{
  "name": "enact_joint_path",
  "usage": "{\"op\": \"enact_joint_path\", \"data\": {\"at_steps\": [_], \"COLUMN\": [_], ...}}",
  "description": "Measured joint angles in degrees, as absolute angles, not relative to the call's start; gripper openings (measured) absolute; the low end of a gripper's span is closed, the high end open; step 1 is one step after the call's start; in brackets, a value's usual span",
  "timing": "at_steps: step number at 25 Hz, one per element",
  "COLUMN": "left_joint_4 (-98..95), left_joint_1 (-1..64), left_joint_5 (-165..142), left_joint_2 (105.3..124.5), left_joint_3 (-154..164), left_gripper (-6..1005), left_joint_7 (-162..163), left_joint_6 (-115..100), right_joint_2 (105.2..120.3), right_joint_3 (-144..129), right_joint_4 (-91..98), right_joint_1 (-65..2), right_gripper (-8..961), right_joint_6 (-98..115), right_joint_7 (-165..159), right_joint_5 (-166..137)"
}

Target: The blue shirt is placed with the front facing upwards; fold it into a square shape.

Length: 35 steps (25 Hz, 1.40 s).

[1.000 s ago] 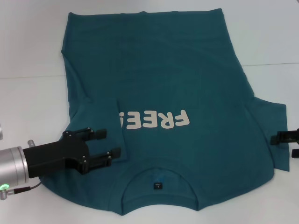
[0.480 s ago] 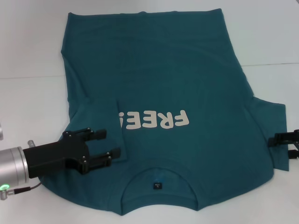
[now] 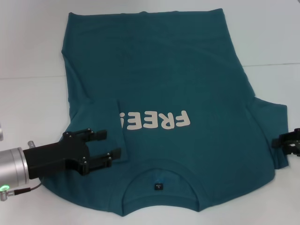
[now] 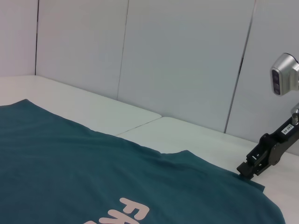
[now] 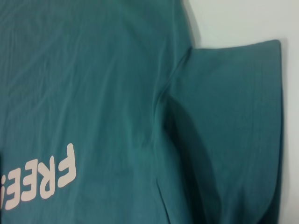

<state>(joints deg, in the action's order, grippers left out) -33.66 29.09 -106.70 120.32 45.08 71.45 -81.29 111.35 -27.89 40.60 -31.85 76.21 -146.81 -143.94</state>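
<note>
The left gripper [image 3: 108,144] hovers over the near left part of the blue shirt [image 3: 178,70], its two black fingers spread apart with nothing between them; it sits right at the edge of the left sleeve [image 3: 105,126], which lies folded inward across the chest, so the spread fingers look like those of a claw that has let go of that fold. The right gripper [image 3: 288,140] is at the far right edge of the head view, its tip at the outer hem of the right sleeve [image 5: 243,121], which lies rumpled but unfolded; whether its fingers are apart or together cannot be told, but its place suggests this sleeve is next. The shirt is spread front-up on the white table [image 3: 28,47], collar toward the robot. Cream letters [image 3: 157,121] read "FREE!", upside down from the head camera, and a small dark label [image 3: 159,186] sits inside the collar, its print too small to read.
</note>
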Motion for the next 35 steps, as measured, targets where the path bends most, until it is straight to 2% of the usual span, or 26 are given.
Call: {"op": "enact_joint_path", "data": {"at_steps": [11, 14, 21, 25, 26, 30, 35], "left_joint_4": [-33.68, -33.80, -33.95, -34.01, -34.00, -33.97, -34.15], "left_joint_1": [29.23, 29.26, 29.30, 29.66, 29.77, 29.97, 29.97], "left_joint_5": [-106.64, -106.59, -106.40, -106.38, -106.43, -106.60, -106.65], "left_joint_2": [120.32, 120.32, 120.32, 120.32, 120.32, 120.32, 120.32], "left_joint_3": [44.84, 44.82, 44.85, 44.98, 44.99, 45.00, 45.01], "left_gripper": [703, 703, 704, 705, 706, 708, 710], "left_joint_7": [71.28, 71.28, 71.50, 71.59, 71.59, 71.61, 71.63], "left_joint_6": [-81.30, -81.30, -81.30, -81.46, -81.52, -81.56, -81.79], "right_joint_2": [111.43, 111.42, 110.61, 109.44, 108.59, 108.05, 108.21], "right_joint_3": [-28.15, -28.28, -26.65, -25.60, -25.58, -25.82, -25.81], "right_joint_4": [41.27, 41.48, 41.84, 42.38, 43.06, 44.61, 45.07], "right_joint_1": [-31.81, -31.82, -31.05, -30.66, -30.23, -29.67, -29.36], "right_gripper": [187, 1, 0, 5, 12, 37, 227], "right_joint_6": [76.71, 76.93, 78.59, 81.75, 83.25, 85.60, 86.13], "right_joint_7": [-144.19, -143.93, -143.84, -145.24, -146.65, -147.65, -147.89], "right_joint_5": [-143.87, -143.87, -143.87, -143.95, -144.33, -145.29, -145.91]}}
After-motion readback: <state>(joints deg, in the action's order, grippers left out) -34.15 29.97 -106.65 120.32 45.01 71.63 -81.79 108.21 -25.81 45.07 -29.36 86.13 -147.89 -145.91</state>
